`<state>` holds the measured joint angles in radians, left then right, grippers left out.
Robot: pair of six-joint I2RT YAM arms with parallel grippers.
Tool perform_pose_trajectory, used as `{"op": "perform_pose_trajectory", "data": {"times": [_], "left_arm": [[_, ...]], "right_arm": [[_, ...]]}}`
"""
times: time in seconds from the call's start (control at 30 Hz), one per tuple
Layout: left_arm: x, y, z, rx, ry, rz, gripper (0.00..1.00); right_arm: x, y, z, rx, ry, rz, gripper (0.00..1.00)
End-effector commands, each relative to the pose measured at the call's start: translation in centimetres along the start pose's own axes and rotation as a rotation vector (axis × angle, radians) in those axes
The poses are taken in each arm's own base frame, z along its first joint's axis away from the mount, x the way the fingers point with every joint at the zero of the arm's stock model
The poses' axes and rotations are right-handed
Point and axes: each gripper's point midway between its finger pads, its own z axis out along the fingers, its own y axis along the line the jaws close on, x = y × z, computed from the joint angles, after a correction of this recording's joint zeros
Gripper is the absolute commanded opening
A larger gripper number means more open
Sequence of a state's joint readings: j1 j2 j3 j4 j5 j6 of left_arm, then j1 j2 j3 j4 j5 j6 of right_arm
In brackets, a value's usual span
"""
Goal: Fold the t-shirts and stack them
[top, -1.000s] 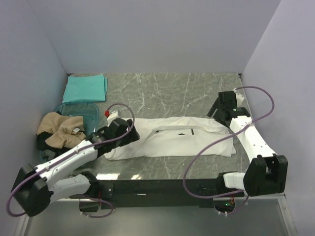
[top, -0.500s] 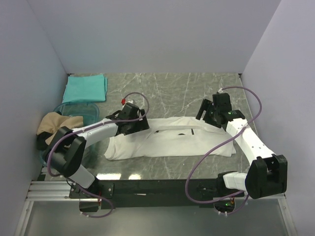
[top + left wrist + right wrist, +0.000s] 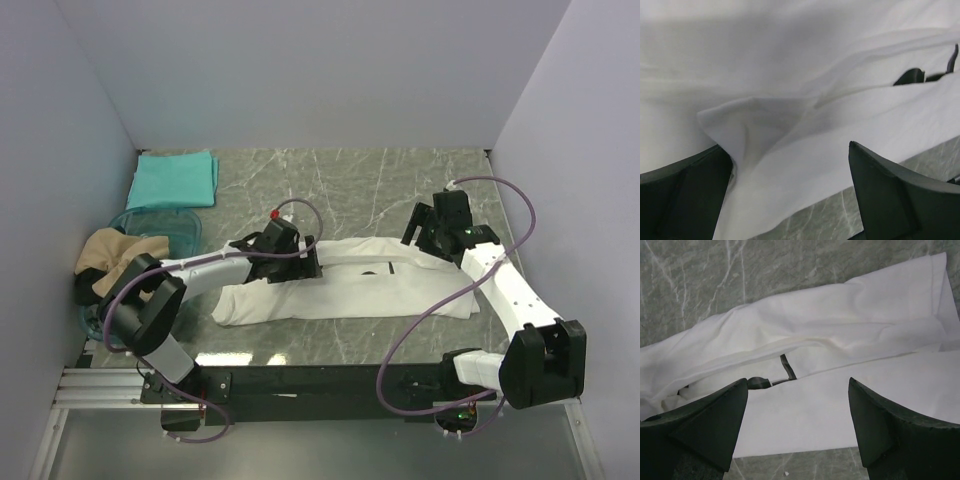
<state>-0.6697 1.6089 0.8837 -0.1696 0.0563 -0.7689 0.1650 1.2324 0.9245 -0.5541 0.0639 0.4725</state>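
Since the earlier frames, the left gripper has swung from the left end of the white cloth t-shirt with small black chest marks to just left of its centre. The right gripper has shifted slightly inward over the shirt's far right part. Both pairs of jaws stand wide apart and hold nothing. In the left wrist view the white cloth lies beneath and between the fingers, with a raised fold just beside one of them. In the right wrist view the fingers frame a rumpled seam and a black mark of the chest print. The white shirt lies across the middle of the grey marbled table as a long band, apparently folded lengthwise, with uneven edges. At the far left corner rests the plain teal t-shirt, folded into a flat square. Against the left wall the tan t-shirt sits crumpled on the clear blue-tinted plastic bin. Judged progress is one shirt of three finished. The white one is partly folded and likely needs cross folds and a transfer onto the teal one, and the tan one is not yet begun.
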Motion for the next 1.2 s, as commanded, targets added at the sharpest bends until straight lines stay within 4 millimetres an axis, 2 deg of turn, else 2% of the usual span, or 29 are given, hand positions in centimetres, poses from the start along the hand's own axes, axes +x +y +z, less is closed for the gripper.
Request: {"op": "perform_pose_trajectory", "data": {"times": [0.0, 0.13, 0.23, 0.43, 0.7, 0.73, 0.8, 0.87, 1.03, 1.1, 1.17], "left_arm": [[0.1, -2.3, -1.5, 0.08, -0.027, 0.078, 0.99], [2.1, -2.5, -1.3, 0.102, 0.026, 0.116, 0.99], [4.4, -4.0, -1.6, 0.156, 0.067, 0.186, 0.99], [7.3, -5.0, -2.0, 0.176, 0.099, 0.3, 0.99], [8.7, -7.2, -2.3, 0.16, 0.094, 0.409, 0.99], [9.2, -6.8, -2.5, 0.127, 0.107, 0.426, 0.99], [7.7, -6.6, -2.8, 0.053, 0.041, 0.428, 0.99], [7.3, -6.2, -3.5, 0.002, 0.016, 0.439, 0.99], [6.6, -9.3, -7.9, 0.166, -0.046, 0.449, 0.99], [6.1, -9.7, -9.7, 0.195, -0.089, 0.458, 0.99], [5.2, -9.1, -10.6, 0.166, -0.131, 0.42, 0.99]], "right_arm": [[-0.5, -0.3, -0.6, 0.007, -0.037, -0.019, 0.87], [-0.4, -0.4, -0.7, 0.007, -0.037, -0.02, 0.87], [-0.3, -0.4, -0.9, 0.001, -0.041, -0.023, 0.87], [-0.3, -0.6, -1.0, 0.006, -0.052, -0.028, 0.87], [-0.3, -0.7, -1.1, 0.005, -0.056, -0.037, 0.87], [-0.3, -0.7, -1.0, 0.006, -0.059, -0.039, 0.87], [-0.3, -0.7, -1.1, -0.001, -0.06, -0.044, 0.87], [-0.2, -0.4, -1.0, -0.022, -0.059, -0.048, 0.87], [-0.1, 1.7, -0.9, -0.131, -0.045, -0.07, 0.87], [0.0, 2.8, -0.9, -0.184, -0.029, -0.082, 0.87], [0.0, 4.5, -1.1, -0.247, -0.028, -0.117, 0.86]]}}
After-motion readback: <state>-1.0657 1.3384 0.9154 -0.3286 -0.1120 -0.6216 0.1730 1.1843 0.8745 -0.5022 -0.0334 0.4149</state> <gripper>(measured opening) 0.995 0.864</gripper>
